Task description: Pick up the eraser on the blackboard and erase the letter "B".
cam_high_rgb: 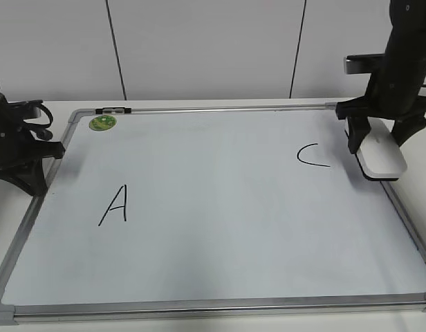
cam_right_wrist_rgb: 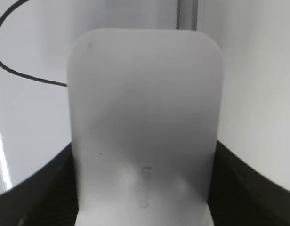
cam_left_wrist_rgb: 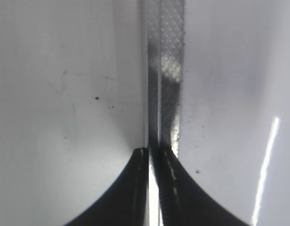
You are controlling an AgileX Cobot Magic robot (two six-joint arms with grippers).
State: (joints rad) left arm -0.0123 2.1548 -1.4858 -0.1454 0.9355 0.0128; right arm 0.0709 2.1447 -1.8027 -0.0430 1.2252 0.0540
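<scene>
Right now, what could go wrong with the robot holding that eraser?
1. The eraser sits right beside the C, so a careless swipe might smudge the wrong letter.
2. I see only A and C on the board, no B, so wiping anything could erase a letter that should stay.
3. The right hand grips the eraser around its middle, but it might tilt.

Even, bright indoor light fills the exterior view, which is sharp, with only soft shadows under the arms. The whiteboard [cam_high_rgb: 220,228] looks faintly bluish and free of strong glare. In the left wrist view a bright streak of reflection runs down the right side and the dark fingers [cam_left_wrist_rgb: 131,193] are blurred. The right wrist view is soft, the eraser [cam_right_wrist_rgb: 145,122] out of focus, its lettering smeared.
</scene>
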